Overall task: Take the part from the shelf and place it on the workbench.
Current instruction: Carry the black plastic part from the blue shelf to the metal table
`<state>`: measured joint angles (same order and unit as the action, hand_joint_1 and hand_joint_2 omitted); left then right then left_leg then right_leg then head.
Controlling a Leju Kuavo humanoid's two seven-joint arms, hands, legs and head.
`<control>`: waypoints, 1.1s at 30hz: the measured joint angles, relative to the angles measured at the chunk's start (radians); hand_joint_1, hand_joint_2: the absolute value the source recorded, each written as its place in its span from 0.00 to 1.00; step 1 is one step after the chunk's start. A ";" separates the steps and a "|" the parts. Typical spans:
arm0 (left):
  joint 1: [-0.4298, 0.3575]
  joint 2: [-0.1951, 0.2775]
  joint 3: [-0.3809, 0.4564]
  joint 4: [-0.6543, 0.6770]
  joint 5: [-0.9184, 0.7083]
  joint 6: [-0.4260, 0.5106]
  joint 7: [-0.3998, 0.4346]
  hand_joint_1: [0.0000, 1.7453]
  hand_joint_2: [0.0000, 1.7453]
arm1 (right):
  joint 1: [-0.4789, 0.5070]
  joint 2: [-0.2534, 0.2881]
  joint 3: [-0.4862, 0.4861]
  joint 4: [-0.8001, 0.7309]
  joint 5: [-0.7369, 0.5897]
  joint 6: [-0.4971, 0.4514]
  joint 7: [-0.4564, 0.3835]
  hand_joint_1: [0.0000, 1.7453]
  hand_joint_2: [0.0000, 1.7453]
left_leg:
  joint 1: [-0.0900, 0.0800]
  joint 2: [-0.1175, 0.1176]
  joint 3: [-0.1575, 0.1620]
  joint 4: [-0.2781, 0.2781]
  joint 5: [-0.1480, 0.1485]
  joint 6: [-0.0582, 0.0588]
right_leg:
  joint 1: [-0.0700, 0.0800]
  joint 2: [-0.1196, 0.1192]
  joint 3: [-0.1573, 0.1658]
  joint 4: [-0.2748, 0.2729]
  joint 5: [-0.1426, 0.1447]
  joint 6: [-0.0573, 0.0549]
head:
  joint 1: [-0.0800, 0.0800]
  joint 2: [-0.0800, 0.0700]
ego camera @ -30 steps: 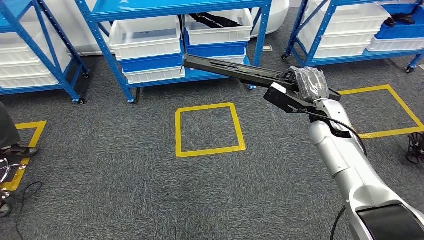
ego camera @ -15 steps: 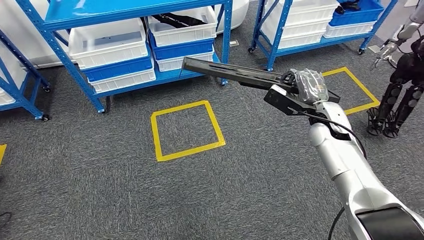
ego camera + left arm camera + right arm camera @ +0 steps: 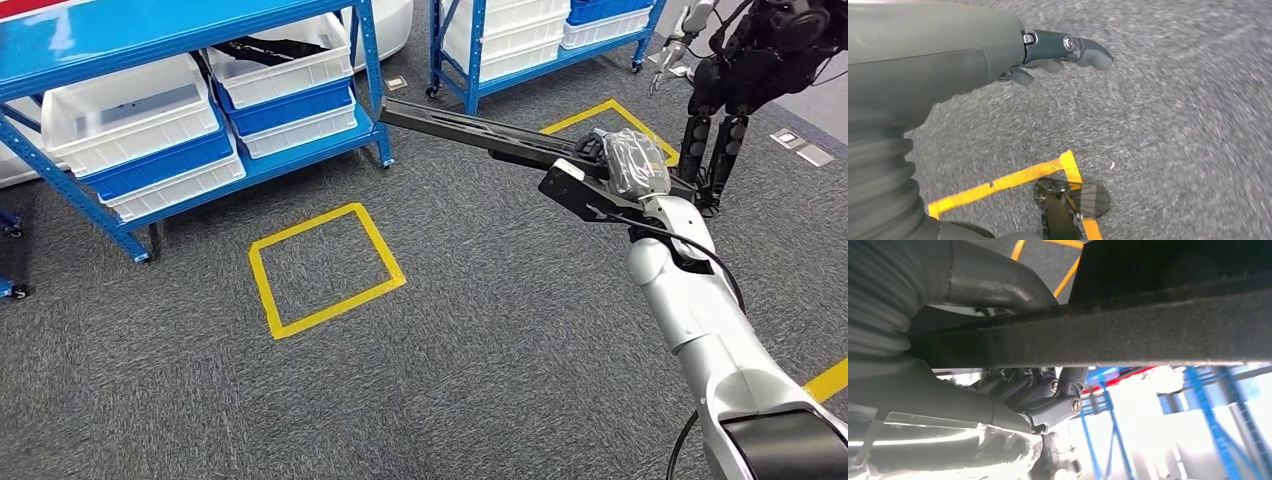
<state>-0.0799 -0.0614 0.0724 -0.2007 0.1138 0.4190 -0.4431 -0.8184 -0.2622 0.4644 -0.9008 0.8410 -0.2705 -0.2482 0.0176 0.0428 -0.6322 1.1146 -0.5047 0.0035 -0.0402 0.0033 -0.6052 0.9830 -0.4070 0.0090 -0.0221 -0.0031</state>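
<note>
The part [image 3: 480, 133] is a long black flat bar held out level over the grey carpet, pointing toward the blue shelf [image 3: 150, 110]. My right hand [image 3: 632, 165] grips its near end; the right wrist view shows the part [image 3: 1128, 335] as a dark band with the fingers [image 3: 1038, 392] curled around it. My left hand [image 3: 1053, 52] hangs over the floor, fingers loosely extended and holding nothing.
White and blue bins [image 3: 270, 85] fill the shelf's lower levels. A second blue rack [image 3: 520, 40] stands behind. Yellow tape squares [image 3: 325, 270] mark the carpet. Another dark humanoid robot [image 3: 745, 70] stands at the far right.
The whole scene has shifted left and tilted, so the camera has turned to the right. The dark robot has come further into view. My right hand still holds the part the same way.
</note>
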 joint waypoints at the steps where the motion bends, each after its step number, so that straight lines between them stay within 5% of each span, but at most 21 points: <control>1: 0.001 0.000 0.002 0.000 0.000 0.000 0.000 0.00 1.00 | -0.001 0.000 0.000 0.001 0.000 0.000 0.001 1.00 1.00 | 0.001 -0.022 -0.029 0.073 -0.041 -0.003 | 0.001 0.011 -0.002 0.000 0.002 -0.003 | 0.000 0.000; 3: 0.003 0.000 0.004 0.000 0.001 0.000 0.000 0.00 1.00 | -0.001 0.000 -0.001 0.004 -0.001 0.000 0.003 1.00 1.00 | 0.001 -0.037 -0.074 0.179 -0.082 -0.001 | 0.007 0.037 -0.006 0.001 0.005 -0.007 | 0.000 0.000; 4: 0.004 0.000 0.005 0.000 0.001 0.000 0.000 0.00 1.00 | 0.000 0.000 -0.002 0.006 -0.002 -0.001 0.003 1.00 1.00 | 0.000 -0.039 -0.073 0.180 -0.073 0.005 | 0.010 0.050 -0.007 0.001 0.007 -0.009 | 0.000 0.000; 6: 0.004 0.000 0.006 0.000 0.001 -0.001 0.000 0.00 1.00 | 0.000 0.000 -0.008 0.008 -0.002 -0.003 0.004 1.00 1.00 | -0.003 -0.056 -0.022 0.078 -0.009 0.025 | 0.017 0.077 -0.006 0.001 0.010 -0.010 | 0.000 0.000; 8: 0.005 0.004 0.008 0.000 0.001 -0.001 -0.002 0.00 1.00 | -0.001 -0.001 -0.014 0.010 -0.003 -0.006 0.004 1.00 1.00 | -0.007 -0.105 0.040 -0.046 0.042 0.052 | 0.017 0.099 -0.008 0.000 0.015 -0.006 | 0.003 0.000; 10: 0.006 0.006 0.010 0.001 0.002 -0.001 -0.004 0.00 1.00 | 0.001 -0.003 -0.018 0.011 -0.006 -0.011 0.004 1.00 1.00 | -0.013 -0.129 0.063 -0.094 0.053 0.068 | 0.009 0.121 -0.013 -0.003 0.022 0.005 | 0.003 0.000; 12: 0.006 0.006 0.012 0.000 0.003 0.000 -0.006 0.00 1.00 | 0.007 -0.009 -0.023 0.012 -0.007 -0.013 0.001 1.00 1.00 | -0.017 -0.104 0.073 -0.119 0.066 0.075 | 0.007 0.136 -0.018 -0.013 0.032 0.019 | 0.000 0.000; 14: 0.005 0.005 0.014 0.000 0.005 0.000 -0.010 0.00 1.00 | 0.007 -0.016 -0.029 0.012 -0.007 -0.015 -0.002 1.00 1.00 | -0.015 -0.073 0.087 -0.159 0.088 0.081 | 0.016 0.094 -0.044 0.016 0.015 0.019 | 0.004 0.000; 16: 0.006 0.003 0.017 0.000 0.008 0.000 -0.015 0.00 1.00 | 0.003 -0.019 -0.032 0.013 -0.008 -0.017 -0.004 1.00 1.00 | -0.017 -0.045 0.090 -0.176 0.099 0.081 | 0.020 0.032 -0.100 0.130 -0.039 0.008 | 0.009 0.000; 18: 0.008 0.001 0.019 0.000 0.009 0.000 -0.016 0.00 1.00 | 0.005 -0.020 -0.032 0.016 -0.007 -0.018 -0.005 1.00 1.00 | -0.020 -0.017 0.084 -0.174 0.100 0.079 | 0.015 0.010 -0.151 0.247 -0.081 0.011 | 0.012 0.000; 19: 0.008 0.000 0.019 0.000 0.009 -0.001 -0.017 0.00 1.00 | 0.008 -0.021 -0.033 0.018 -0.007 -0.018 -0.005 1.00 1.00 | -0.020 -0.003 0.082 -0.173 0.100 0.077 | 0.012 0.006 -0.153 0.261 -0.084 0.019 | 0.012 0.000; 21: 0.008 -0.002 0.020 0.000 0.009 -0.001 -0.017 0.00 1.00 | 0.011 -0.022 -0.034 0.021 -0.006 -0.019 -0.005 1.00 1.00 | -0.020 0.022 0.078 -0.166 0.097 0.069 | 0.007 -0.015 -0.090 0.163 -0.050 0.039 | 0.013 0.000; 23: 0.007 -0.003 0.020 0.000 0.009 -0.002 -0.017 0.00 1.00 | 0.007 -0.021 -0.036 0.021 -0.005 -0.020 -0.006 1.00 1.00 | -0.026 0.045 0.071 -0.151 0.088 0.053 | 0.009 -0.058 -0.009 0.028 -0.017 0.045 | 0.013 0.000; 25: 0.006 -0.002 0.021 0.000 0.009 -0.002 -0.017 0.00 1.00 | 0.002 -0.019 -0.039 0.021 -0.004 -0.023 -0.006 1.00 1.00 | -0.032 0.065 0.066 -0.136 0.079 0.041 | 0.013 -0.070 0.014 -0.014 -0.008 0.034 | 0.011 0.000; 27: 0.006 -0.002 0.023 0.000 0.009 -0.002 -0.015 0.00 1.00 | 0.002 -0.019 -0.040 0.021 -0.003 -0.024 -0.006 1.00 1.00 | -0.029 0.082 0.064 -0.128 0.075 0.032 | 0.010 -0.043 0.008 -0.012 -0.002 0.022 | 0.009 0.000; 29: 0.006 -0.002 0.025 0.000 0.009 -0.002 -0.013 0.00 1.00 | 0.001 -0.016 -0.040 0.021 -0.002 -0.024 -0.006 1.00 1.00 | -0.018 0.050 0.052 -0.094 0.044 0.019 | 0.004 -0.020 0.005 -0.012 0.004 0.010 | 0.007 0.000; 31: 0.007 -0.002 0.028 0.000 0.009 -0.002 -0.012 0.00 1.00 | -0.001 -0.011 -0.040 0.021 -0.001 -0.024 -0.005 1.00 1.00 | -0.010 -0.012 0.009 0.017 -0.029 0.008 | 0.003 0.001 0.001 -0.012 0.009 0.001 | 0.005 0.000; 33: 0.009 -0.003 0.028 0.000 0.007 -0.003 -0.010 0.00 1.00 | 0.000 -0.006 -0.040 0.022 0.000 -0.024 -0.004 1.00 1.00 | -0.007 -0.036 -0.044 0.145 -0.087 0.005 | 0.007 0.027 -0.005 -0.010 0.013 -0.005 | 0.005 0.000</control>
<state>-0.0711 -0.0643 0.1006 -0.2002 0.1205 0.4160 -0.4535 -0.8183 -0.2686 0.4242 -0.8790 0.8413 -0.2945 -0.2526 0.0106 0.0069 -0.6766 1.2593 -0.5919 0.0081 -0.0336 0.0302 -0.6100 0.9729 -0.3936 0.0044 -0.0172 -0.0031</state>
